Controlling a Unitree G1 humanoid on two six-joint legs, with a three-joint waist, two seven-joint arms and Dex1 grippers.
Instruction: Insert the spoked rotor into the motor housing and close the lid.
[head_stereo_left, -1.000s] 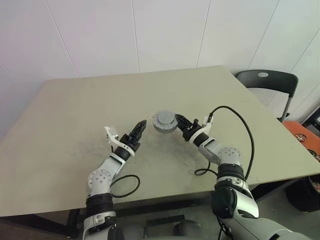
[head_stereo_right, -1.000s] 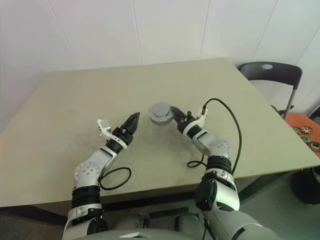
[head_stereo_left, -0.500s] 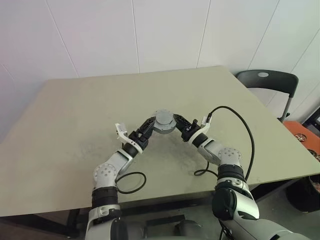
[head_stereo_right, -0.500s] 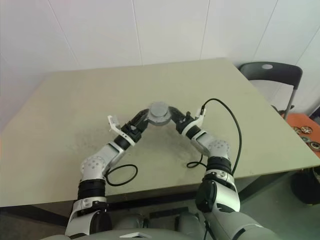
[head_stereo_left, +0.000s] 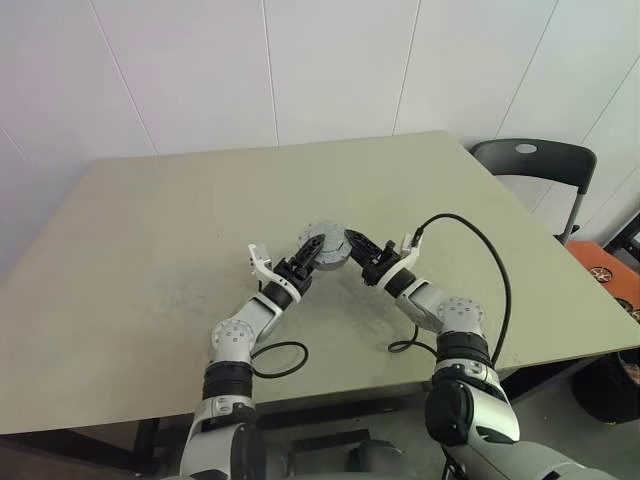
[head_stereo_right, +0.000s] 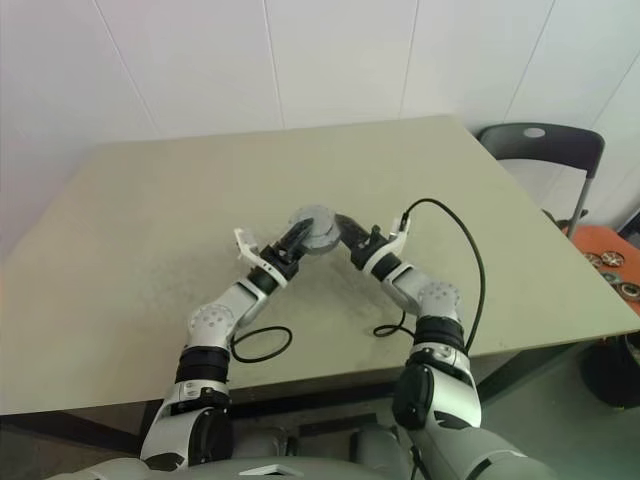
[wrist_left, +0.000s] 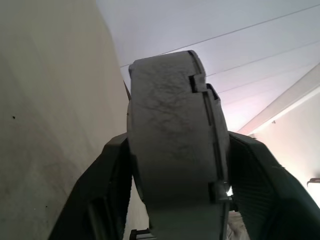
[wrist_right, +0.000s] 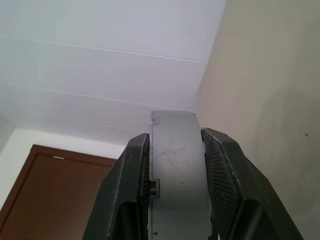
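The left gripper (head_stereo_left: 322, 246) reaches in from the left with its two black fingers (wrist_left: 107, 175) set either side of the round grey housing (head_stereo_left: 325, 243); they straddle its thickness and look to be touching both faces, though how firmly they press I cannot tell. The housing sits edge-on between the two arms, lifted off the table (head_stereo_left: 150, 250) near its middle. Its grey shell shows a seam and small notches round the rim, so it looks already fitted with its lid; the rotor is not to be made out. On the right, the right gripper (head_stereo_right: 335, 226) is clamped on the same housing, its fingers (wrist_right: 226, 175) flat against the two faces with no gap.

By its look the housing is rigid metal or hard plastic, fairly heavy for its size, and smooth enough to slip. The flat faces are the sound place to hold; pinching the curved rim would likely let it roll out. Two halves may part if only one is gripped
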